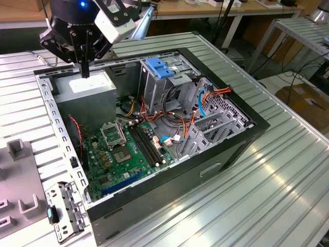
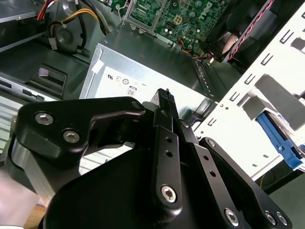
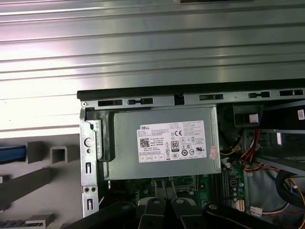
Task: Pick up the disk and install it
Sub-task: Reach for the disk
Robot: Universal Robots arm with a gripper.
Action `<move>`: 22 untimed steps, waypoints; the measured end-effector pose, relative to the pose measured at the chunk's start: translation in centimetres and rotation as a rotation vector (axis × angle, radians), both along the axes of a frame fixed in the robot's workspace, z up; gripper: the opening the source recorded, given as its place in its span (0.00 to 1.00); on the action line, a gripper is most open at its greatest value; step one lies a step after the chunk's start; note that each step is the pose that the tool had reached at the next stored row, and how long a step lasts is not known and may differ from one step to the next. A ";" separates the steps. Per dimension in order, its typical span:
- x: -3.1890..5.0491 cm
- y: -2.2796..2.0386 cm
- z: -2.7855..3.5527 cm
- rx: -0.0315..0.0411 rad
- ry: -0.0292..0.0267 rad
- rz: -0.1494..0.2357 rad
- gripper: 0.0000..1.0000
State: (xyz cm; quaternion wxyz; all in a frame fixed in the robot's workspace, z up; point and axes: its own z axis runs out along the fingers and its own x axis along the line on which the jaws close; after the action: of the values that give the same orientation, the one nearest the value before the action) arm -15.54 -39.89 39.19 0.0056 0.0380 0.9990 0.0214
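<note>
Gripper (image 1: 84,73) hovers above grey power supply (image 1: 97,90) inside open computer case (image 1: 259,123). Claw fingers together, holding nothing. Advice: clear case rim, part fingers before reaching disk.

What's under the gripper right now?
The grey box with a white label, in the case corner. The gripper, shut and empty, hangs over it. Whatever lies beneath the box is covered.
</note>
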 end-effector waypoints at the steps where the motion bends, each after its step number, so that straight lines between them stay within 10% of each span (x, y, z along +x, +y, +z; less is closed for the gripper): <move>1: -0.06 0.00 0.00 0.0000 0.0008 0.000 0.11; 22: -1.72 0.00 -0.08 0.0000 0.0120 0.000 0.11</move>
State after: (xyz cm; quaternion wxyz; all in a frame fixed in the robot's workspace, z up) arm -17.26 -39.89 39.11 -0.0003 0.0382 0.9990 0.0212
